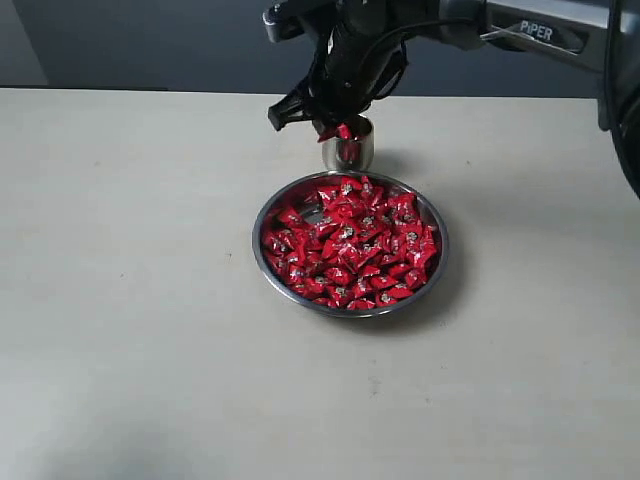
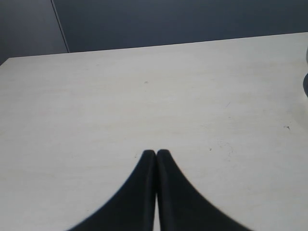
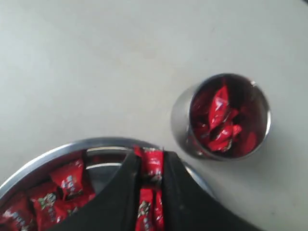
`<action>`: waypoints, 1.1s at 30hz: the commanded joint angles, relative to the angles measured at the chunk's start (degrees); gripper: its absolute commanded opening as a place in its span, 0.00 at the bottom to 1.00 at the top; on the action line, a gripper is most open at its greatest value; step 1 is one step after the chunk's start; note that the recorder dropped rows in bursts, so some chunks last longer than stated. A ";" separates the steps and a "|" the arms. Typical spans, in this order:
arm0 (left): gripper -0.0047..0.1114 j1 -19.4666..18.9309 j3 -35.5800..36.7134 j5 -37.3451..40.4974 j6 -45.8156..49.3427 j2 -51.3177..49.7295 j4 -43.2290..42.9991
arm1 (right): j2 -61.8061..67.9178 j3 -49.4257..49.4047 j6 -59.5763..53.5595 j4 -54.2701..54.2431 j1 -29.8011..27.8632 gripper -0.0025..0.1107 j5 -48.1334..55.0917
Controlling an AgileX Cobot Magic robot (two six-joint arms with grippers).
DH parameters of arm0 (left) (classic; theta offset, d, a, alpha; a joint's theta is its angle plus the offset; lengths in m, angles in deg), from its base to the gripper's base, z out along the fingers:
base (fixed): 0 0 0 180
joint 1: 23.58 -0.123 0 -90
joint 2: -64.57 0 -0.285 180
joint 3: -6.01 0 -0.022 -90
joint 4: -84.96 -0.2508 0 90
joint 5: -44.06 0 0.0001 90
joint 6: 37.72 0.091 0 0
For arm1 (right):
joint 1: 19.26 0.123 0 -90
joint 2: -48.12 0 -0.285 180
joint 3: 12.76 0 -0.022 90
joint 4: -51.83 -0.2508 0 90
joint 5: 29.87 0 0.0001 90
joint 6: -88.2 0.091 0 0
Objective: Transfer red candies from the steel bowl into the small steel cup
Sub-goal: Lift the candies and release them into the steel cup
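The steel bowl (image 1: 432, 215) sits mid-table, heaped with red candies (image 1: 350, 245). Just behind it stands the small steel cup (image 1: 352, 153). My right gripper (image 1: 333, 126) hangs just short of the cup, shut on one red candy (image 1: 340, 131). In the right wrist view the held candy (image 3: 153, 166) is pinched between the fingers (image 3: 126, 183) above the bowl's rim (image 3: 43, 161). The cup (image 3: 182, 120) holds several red candies (image 3: 219, 118). My left gripper (image 2: 156, 153) is shut with nothing in it, over bare table.
A pale table top (image 1: 130, 300) spreads to both sides of the bowl. The right arm (image 1: 530, 30) reaches in from the top right. A dark wall (image 2: 183, 21) runs behind the table.
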 commanded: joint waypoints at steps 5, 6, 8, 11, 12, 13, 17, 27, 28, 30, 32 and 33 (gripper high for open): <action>0.04 0.46 -0.48 -0.31 -0.09 0.27 -0.11 | 1.58 0.19 4.39 -1.05 -5.86 0.02 -10.20; 0.04 0.46 -0.48 -0.31 -0.09 0.27 -0.11 | 2.11 0.19 4.39 -3.13 -6.78 0.02 -11.08; 0.04 0.46 -0.48 -0.31 -0.09 0.27 -0.11 | 3.12 0.19 3.60 -5.95 -7.62 0.02 -11.67; 0.04 0.46 -0.48 -0.31 -0.09 0.27 -0.11 | 4.53 0.19 1.45 -8.58 -7.94 0.03 -13.18; 0.04 0.46 -0.48 -0.31 -0.09 0.27 -0.11 | 5.04 0.19 1.20 -8.58 -7.94 0.03 -13.78; 0.04 0.46 -0.48 -0.31 -0.09 0.27 -0.11 | 5.33 0.19 1.20 -8.75 -7.94 0.03 -14.51; 0.04 0.46 -0.48 -0.31 -0.09 0.27 -0.11 | 6.12 0.19 1.20 -8.19 -7.94 0.03 -15.23; 0.04 0.46 -0.48 -0.31 -0.09 0.27 -0.11 | 5.34 0.19 1.20 -7.28 -7.94 0.44 -12.00; 0.04 0.46 -0.48 -0.31 -0.09 0.27 -0.11 | 4.94 0.19 1.20 -7.28 -7.94 0.44 -11.38; 0.04 0.46 -0.48 -0.31 -0.09 0.27 -0.11 | 3.88 0.19 1.31 -7.54 -7.72 0.43 -9.56; 0.04 0.46 -0.48 -0.31 -0.09 0.27 -0.11 | 2.68 0.19 1.31 -8.58 -7.22 0.42 -6.96; 0.04 0.46 -0.48 -0.31 -0.09 0.27 -0.11 | 2.05 0.19 1.06 -8.58 -7.06 0.42 -5.52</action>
